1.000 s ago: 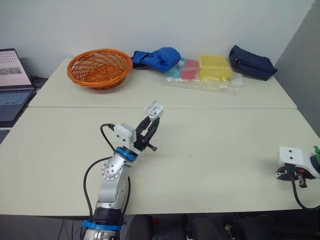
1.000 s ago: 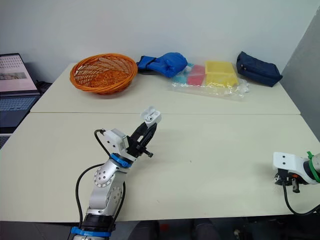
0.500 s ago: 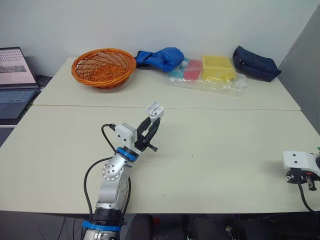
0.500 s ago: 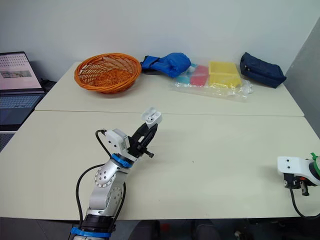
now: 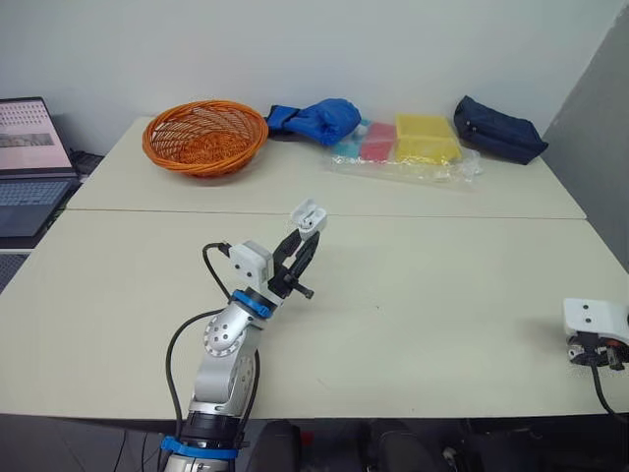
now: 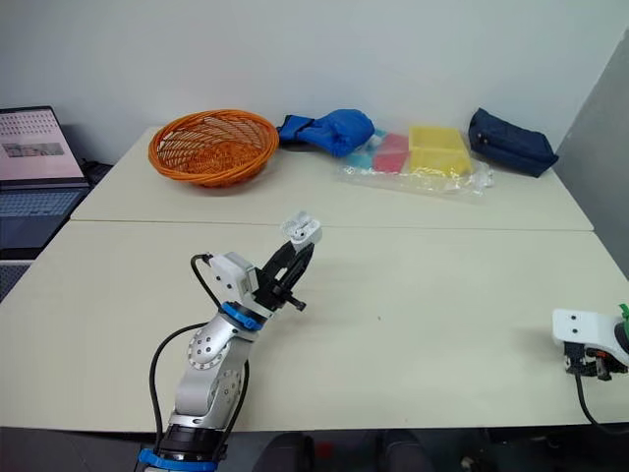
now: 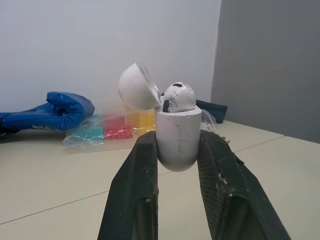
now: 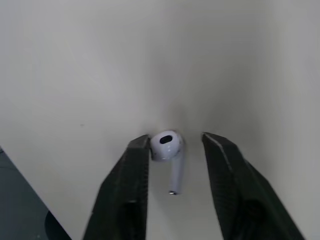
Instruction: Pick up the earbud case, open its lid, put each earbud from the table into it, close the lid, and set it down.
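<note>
**Halfway: one earbud in, one on the worktop**

We start with the worktop (image 5: pixel 442 324), the nearer of two pale tables set edge to edge. Along the far edge of the farther table sit an orange basket (image 5: pixel 204 136), a blue glove (image 5: pixel 314 118), some coloured packs in plastic (image 5: pixel 408 147) and a dark pouch (image 5: pixel 496 128). None of these belong to the job.

Our left gripper (image 5: pixel 303 246) is raised above the worktop, left of the middle and nearer the far edge than the near one. Its two fingers are pinched on the sides of the earbud case (image 7: pixel 178 137), which stands upright between them. The lid (image 7: pixel 137 86) is swung back on its hinge, so picking up and opening are done.

One earbud (image 7: pixel 179 97) already sits in the case, its rounded head standing above the rim. We cannot tell whether it is pushed fully home.

Our right gripper (image 8: pixel 176 141) is down at the near right corner of the worktop, well apart from the case. Its fingers are spread on either side of the second earbud (image 8: pixel 169 150), which lies flat on the surface. The head looks to be touching one finger, but nothing grips it yet.

We judge what is left to be grasping this earbud, carrying it across to the open case, seating it, shutting the lid and setting the case down.
</note>
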